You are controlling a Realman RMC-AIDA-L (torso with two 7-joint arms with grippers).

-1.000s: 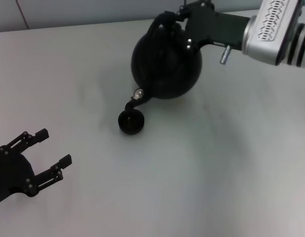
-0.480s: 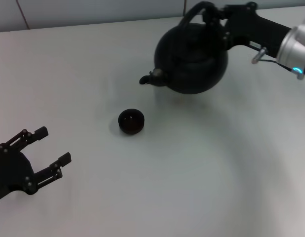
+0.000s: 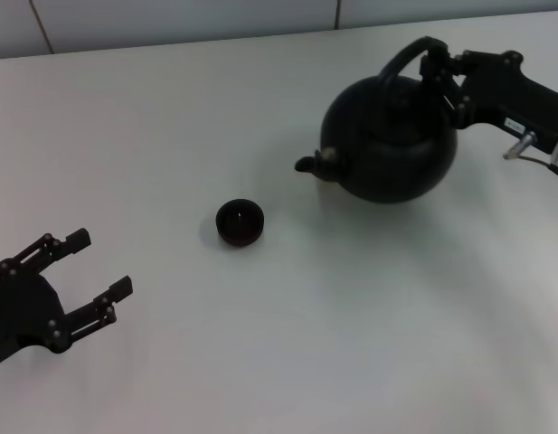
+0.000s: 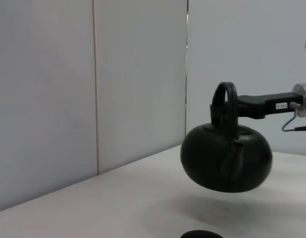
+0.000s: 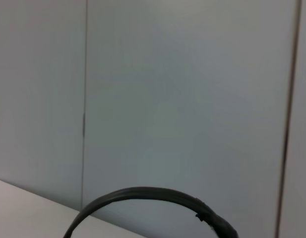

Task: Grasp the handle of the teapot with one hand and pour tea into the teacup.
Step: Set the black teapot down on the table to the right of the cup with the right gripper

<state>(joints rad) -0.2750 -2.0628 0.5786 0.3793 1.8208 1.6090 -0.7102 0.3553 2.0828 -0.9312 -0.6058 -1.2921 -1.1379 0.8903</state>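
The matte-black teapot hangs upright above the table at the right, its spout pointing left. My right gripper is shut on the arched handle and holds the pot off the surface. The left wrist view shows the teapot in the air with its shadow on the table below. The handle's arc shows in the right wrist view. The tiny dark teacup stands on the table left of the spout, apart from the pot. My left gripper is open and empty at the front left.
The white table runs to a pale panelled wall at the back. The teacup's rim just shows in the left wrist view.
The teapot, tipped with its spout over the teacup one second ago, has been levelled and carried to the right, away from the cup. The left arm has not moved.
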